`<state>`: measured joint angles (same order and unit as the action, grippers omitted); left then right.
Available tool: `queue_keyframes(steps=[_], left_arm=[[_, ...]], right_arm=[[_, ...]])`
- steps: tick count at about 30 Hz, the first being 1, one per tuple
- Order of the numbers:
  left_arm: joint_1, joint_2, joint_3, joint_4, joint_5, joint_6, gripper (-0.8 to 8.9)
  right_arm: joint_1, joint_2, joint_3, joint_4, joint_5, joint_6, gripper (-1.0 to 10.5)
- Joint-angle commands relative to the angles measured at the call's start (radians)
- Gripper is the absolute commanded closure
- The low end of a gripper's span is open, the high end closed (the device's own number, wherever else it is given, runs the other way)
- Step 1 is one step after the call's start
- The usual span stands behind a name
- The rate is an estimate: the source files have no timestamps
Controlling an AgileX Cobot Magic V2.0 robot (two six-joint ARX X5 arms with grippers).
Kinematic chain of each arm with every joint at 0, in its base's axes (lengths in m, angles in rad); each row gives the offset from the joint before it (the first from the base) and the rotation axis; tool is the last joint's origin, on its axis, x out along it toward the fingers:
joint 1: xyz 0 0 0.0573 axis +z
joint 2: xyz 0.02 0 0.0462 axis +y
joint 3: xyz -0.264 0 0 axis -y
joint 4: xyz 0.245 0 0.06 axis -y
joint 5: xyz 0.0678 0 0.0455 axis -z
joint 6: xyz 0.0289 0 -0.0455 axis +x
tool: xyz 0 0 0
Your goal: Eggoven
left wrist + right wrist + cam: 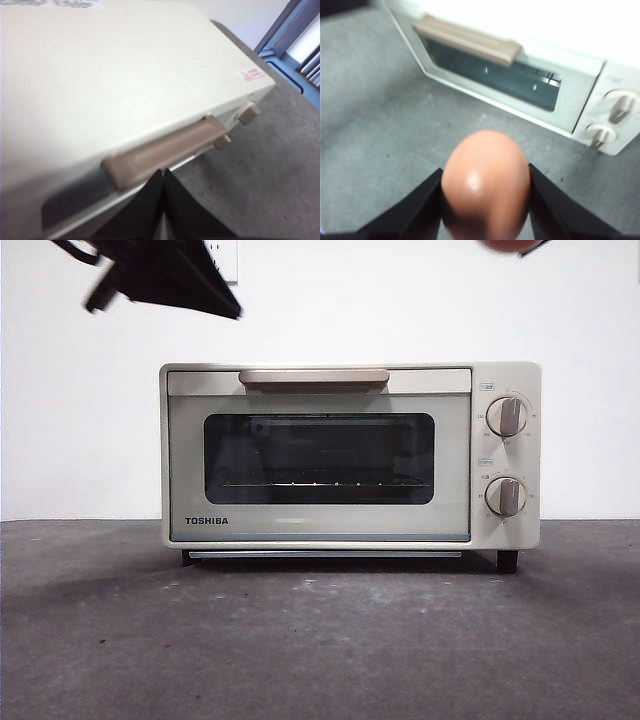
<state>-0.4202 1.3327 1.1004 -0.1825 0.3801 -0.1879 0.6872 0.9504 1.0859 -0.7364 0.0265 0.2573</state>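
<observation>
The cream TOSHIBA oven stands on the table with its door closed, and its dark window shows the rack inside. My left gripper hangs shut and empty just above and in front of the tan door handle; in the front view it is the black shape at the upper left. My right gripper is shut on the reddish-brown egg, held high in front of the oven. Only a sliver of the egg shows at the front view's top edge.
Two knobs sit on the oven's right side. The grey tabletop stretches in front of the oven, with a white wall behind. A blue frame stands beyond the table's edge in the left wrist view.
</observation>
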Motion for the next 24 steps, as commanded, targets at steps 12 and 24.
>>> queue_keyframes(steps=[12,24], left_arm=[[-0.064,0.249,0.153,0.034,-0.031,0.068,8.08],[-0.140,0.277,0.153,-0.094,-0.059,0.141,8.08]], right_arm=[[0.009,-0.105,0.018,-0.009,0.008,-0.034,9.4],[0.009,-0.111,0.018,-0.014,0.009,-0.041,9.4]])
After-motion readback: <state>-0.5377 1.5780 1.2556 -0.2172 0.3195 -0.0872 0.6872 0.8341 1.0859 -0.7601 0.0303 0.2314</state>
